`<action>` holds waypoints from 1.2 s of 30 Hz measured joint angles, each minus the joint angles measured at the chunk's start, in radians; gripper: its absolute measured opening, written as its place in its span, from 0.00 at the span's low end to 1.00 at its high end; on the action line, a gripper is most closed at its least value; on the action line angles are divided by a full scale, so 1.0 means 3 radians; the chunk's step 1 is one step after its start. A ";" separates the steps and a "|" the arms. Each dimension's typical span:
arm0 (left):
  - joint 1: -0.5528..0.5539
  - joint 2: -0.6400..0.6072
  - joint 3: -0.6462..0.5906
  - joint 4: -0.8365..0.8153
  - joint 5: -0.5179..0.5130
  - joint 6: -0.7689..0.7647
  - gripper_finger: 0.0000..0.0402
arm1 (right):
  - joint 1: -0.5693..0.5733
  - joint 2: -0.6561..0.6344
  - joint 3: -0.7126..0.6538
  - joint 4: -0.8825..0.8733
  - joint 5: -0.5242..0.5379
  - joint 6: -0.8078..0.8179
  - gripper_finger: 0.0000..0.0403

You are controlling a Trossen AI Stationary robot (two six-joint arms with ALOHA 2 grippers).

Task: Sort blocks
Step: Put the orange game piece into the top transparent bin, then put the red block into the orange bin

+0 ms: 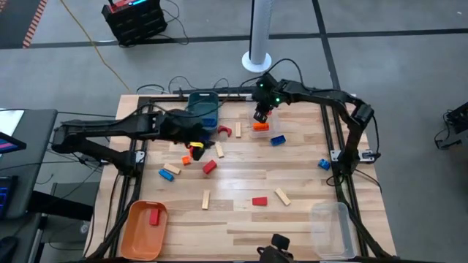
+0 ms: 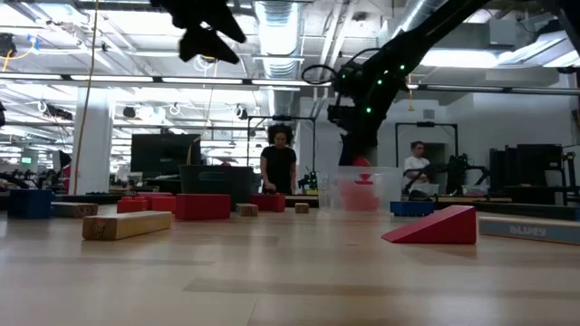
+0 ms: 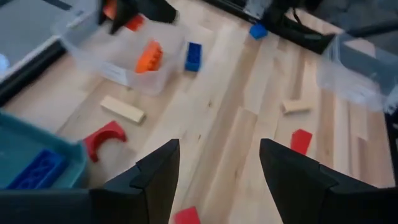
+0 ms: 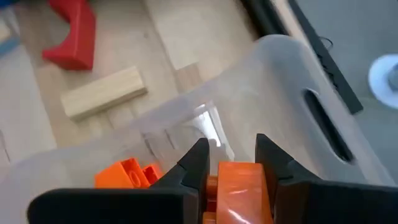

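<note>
While the high view only puts the right gripper (image 1: 261, 115) over the clear bin (image 1: 261, 130) at the table's far edge, we see in the right wrist view its fingers pinching an orange block (image 4: 241, 190) above another orange block (image 4: 127, 173) lying in that bin. The left gripper (image 3: 217, 165) hangs open and empty near the teal bin (image 1: 204, 109); its wrist view shows the red arch (image 3: 104, 137) and a wood brick (image 3: 123, 109). Other blocks (image 1: 208, 167) lie scattered mid-table.
</note>
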 joint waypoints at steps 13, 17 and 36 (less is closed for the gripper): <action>-0.0159 -0.0699 -0.0217 -0.0714 -0.0161 -0.0498 0.53 | 0.0009 0.0176 0.0013 -0.0176 -0.0020 -0.0710 0.27; -0.0158 -0.0527 -0.0219 -0.1068 -0.0050 -0.0543 0.53 | 0.0008 0.0181 0.0013 -0.0177 -0.0024 -0.0640 0.38; 0.0803 0.0433 -0.0217 -0.1783 -0.0004 -0.0250 0.53 | 0.0175 -0.0689 0.0703 -0.0683 0.0081 -0.0173 0.52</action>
